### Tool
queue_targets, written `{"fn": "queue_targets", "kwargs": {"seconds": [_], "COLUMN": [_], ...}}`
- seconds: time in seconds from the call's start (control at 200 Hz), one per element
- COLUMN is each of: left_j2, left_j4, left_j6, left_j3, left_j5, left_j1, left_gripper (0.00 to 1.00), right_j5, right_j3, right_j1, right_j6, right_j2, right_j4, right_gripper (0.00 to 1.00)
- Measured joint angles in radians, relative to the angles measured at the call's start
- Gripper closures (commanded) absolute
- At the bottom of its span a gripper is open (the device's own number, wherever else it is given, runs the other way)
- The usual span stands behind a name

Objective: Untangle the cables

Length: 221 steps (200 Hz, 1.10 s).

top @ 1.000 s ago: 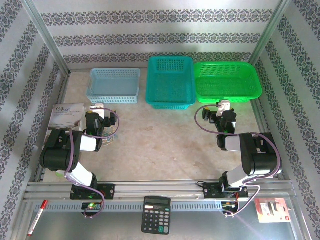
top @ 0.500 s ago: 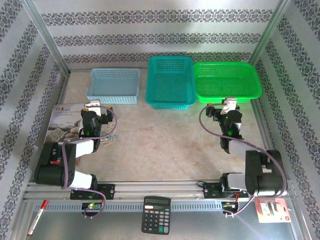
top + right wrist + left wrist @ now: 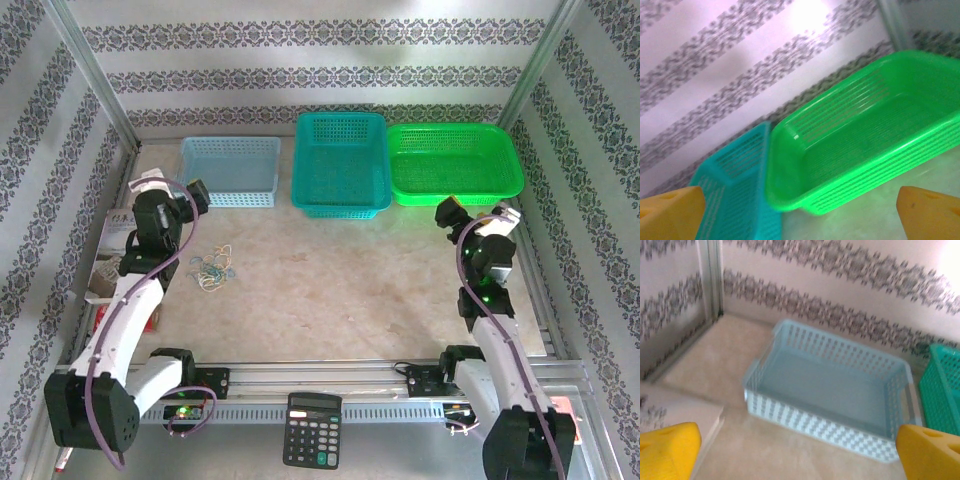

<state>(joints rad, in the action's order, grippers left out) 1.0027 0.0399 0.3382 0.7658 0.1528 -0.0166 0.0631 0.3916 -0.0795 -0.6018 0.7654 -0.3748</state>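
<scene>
so the cables [image 3: 212, 268] are lying loose on the worktop [image 3: 330, 285] at roughly 8 o'clock from its middle, a small tangle of thin pale and orangey-yellow loops, and neither arm is touching them. left gripper [image 3: 172, 190] is raised at about 11 o'clock from the tangle, well apart from it and just beside the near-left corner of the pale blue basket [image 3: 228, 197]. its jaws are spread wide and hold nothing, and on its wrist cam the yellow fingertips [image 3: 667, 452] sit out in the bottom corners with that basket between them. right gripper [image 3: 478, 215] is at 3 o'clock of the worktop, just at 6 o'clock of the green basket [image 3: 455, 128], also gaping wide and holding nothing. the teal basket [image 3: 340, 205] sits between the other two along the 12 o'clock edge. a booklet [image 3: 112, 245] lies at 9 o'clock by the left arm, and a calculator [image 3: 313, 430] is at 6 o'clock
</scene>
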Motion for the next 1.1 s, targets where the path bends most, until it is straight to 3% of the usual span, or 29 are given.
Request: {"fn": "queue_targets", "kwargs": {"seconds": [0.11, 0.225, 0.385, 0.51, 0.854, 1.104], "left_j2": [0.003, 0.04, 0.11, 0.168, 0.283, 0.298], "left_j4": [0.088, 0.138, 0.148, 0.114, -0.048, -0.168], "left_j6": [0.077, 0.139, 0.18, 0.198, 0.269, 0.349], "left_j3": [-0.042, -0.104, -0.138, -0.166, -0.244, -0.326], "left_j5": [-0.019, -0.041, -0.058, -0.075, -0.223, -0.306], "left_j1": [0.0, 0.0, 0.0, 0.0, 0.0, -0.031], "left_gripper": [0.0, 0.0, 0.0, 0.0, 0.0, 0.0], "right_j5": [0.116, 0.158, 0.094, 0.019, -0.111, -0.178], "right_j3": [0.077, 0.135, 0.19, 0.199, 0.222, 0.257], "right_j1": [0.082, 0.26, 0.531, 0.668, 0.739, 0.743], "right_j6": [-0.022, -0.006, 0.042, 0.051, 0.029, 0.08], "right_j2": [0.047, 0.103, 0.172, 0.229, 0.269, 0.203], "right_j4": [0.085, 0.2, 0.361, 0.418, 0.509, 0.544], "right_gripper": [0.02, 0.02, 0.02, 0.02, 0.02, 0.02]}}
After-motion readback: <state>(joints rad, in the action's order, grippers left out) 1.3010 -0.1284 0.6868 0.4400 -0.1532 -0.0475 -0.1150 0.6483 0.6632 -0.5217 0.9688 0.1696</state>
